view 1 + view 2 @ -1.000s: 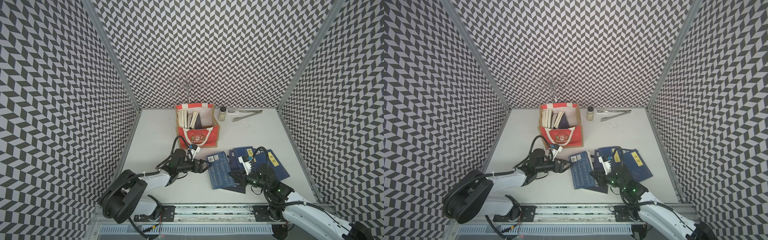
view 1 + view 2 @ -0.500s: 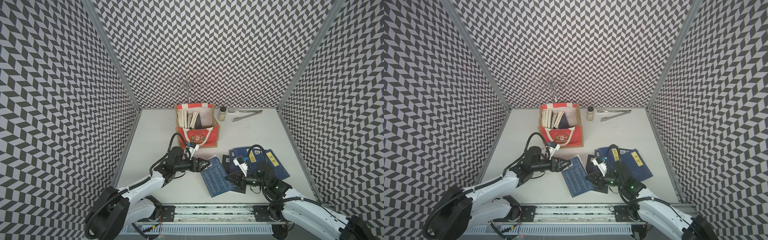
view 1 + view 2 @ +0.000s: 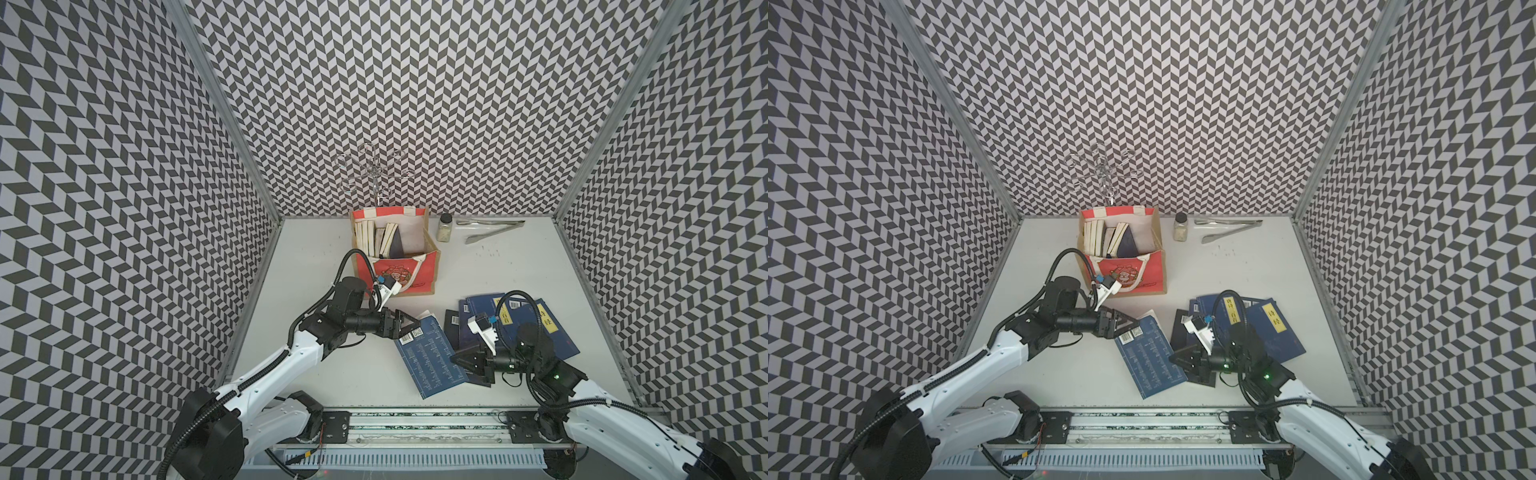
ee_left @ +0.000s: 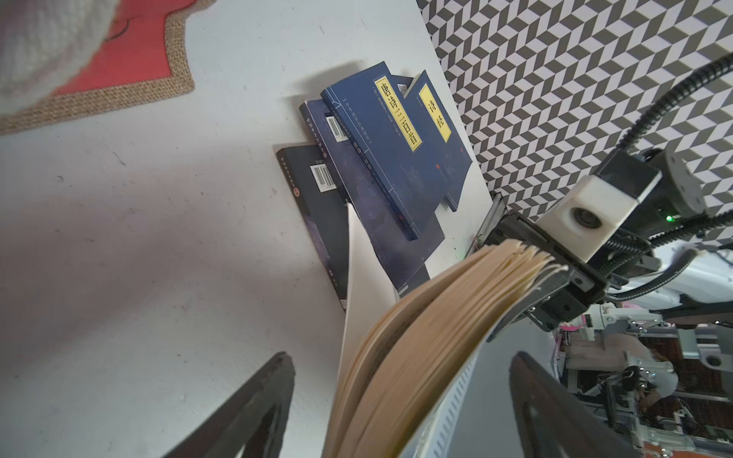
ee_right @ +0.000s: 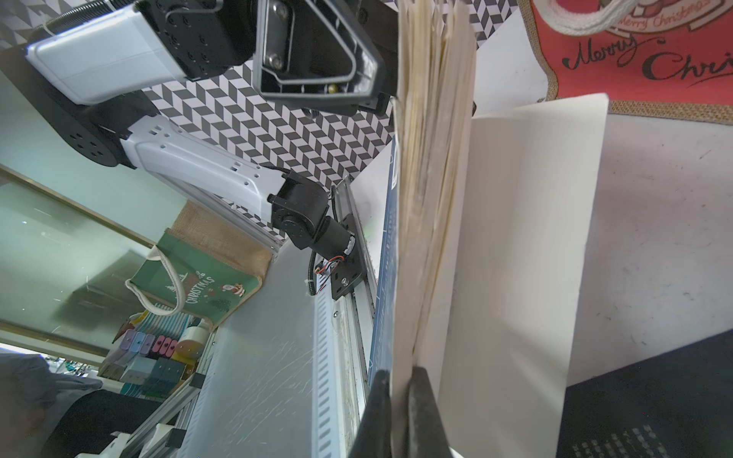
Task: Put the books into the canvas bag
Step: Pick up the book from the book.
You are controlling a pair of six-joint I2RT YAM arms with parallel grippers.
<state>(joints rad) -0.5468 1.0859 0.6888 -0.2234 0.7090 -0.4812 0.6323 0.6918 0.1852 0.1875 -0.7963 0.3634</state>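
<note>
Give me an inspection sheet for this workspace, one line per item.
Surface: white table, lightly scuffed.
Job's things: canvas bag upright, paperbacks standing inside; blue book partly lifted, cover drooping; navy books lying overlapped.
Clutter: jar, tongs, wire rack at the back.
Claws: left claw open around the blue book's edge; right claw shut on it.
Cables: left arm's cable loops before the bag; right arm's cable over the navy books.
Surroundings: chevron walls.

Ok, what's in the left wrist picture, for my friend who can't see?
A book with fanned tan pages stands between the left gripper's wide-open jaws, its far edge pinched by the right gripper. Behind it, navy books, two with yellow labels, lie overlapped on the white table.
</note>
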